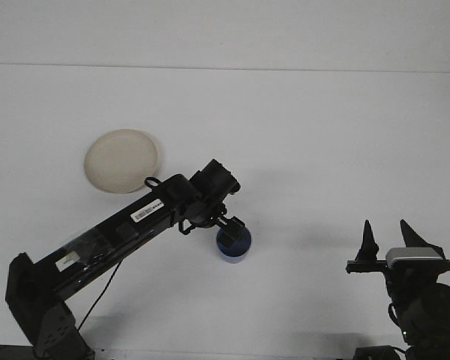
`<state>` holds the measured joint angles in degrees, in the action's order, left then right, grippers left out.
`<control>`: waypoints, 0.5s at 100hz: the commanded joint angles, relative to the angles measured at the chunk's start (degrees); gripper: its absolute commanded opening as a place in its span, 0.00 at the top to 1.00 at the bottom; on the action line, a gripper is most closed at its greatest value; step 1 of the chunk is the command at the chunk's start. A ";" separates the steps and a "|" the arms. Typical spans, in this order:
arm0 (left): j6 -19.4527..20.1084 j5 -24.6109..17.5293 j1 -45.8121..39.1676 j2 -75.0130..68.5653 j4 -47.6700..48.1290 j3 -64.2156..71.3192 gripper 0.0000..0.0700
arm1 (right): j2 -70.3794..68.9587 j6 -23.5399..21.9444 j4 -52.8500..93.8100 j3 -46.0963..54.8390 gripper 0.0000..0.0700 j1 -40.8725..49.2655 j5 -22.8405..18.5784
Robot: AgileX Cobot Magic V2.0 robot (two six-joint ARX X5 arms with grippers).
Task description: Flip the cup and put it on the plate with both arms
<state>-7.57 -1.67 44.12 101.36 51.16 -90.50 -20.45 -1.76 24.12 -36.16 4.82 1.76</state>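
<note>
Cup (235,246), blue, sits on the white table (300,150), well apart from the cream plate (121,160) at the back left. Left gripper (231,226) reaches over the cup's rim; whether it grips cannot be told. Right gripper (386,238) waits near the right edge, jaws spread wide.

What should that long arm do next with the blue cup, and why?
Probably close on the cup and lift it. The left gripper sits right at the cup's rim, the cup stands on the table, and the plate lies apart, up and to the left. The right gripper waits open, off to the side.
</note>
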 commanded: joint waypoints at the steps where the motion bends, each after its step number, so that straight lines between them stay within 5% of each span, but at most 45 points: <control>1: 0.22 -0.11 0.63 2.05 0.20 -1.31 0.27 | -0.22 0.28 -0.55 -0.13 0.34 0.02 0.20; 26: 1.20 -0.33 0.74 6.82 1.16 -1.31 0.30 | -0.22 0.28 -0.55 -0.13 0.34 0.02 0.20; 43: 2.62 -0.33 1.46 7.48 0.61 -1.31 0.83 | -0.22 0.28 -0.55 -0.13 0.34 0.02 0.20; 50: 2.62 -0.33 1.70 7.41 0.22 -1.40 0.95 | -0.22 0.28 -0.57 -0.13 0.34 0.02 0.20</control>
<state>-5.87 -1.72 45.15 107.90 51.40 -90.50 -20.45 -1.74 24.12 -36.16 4.82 1.76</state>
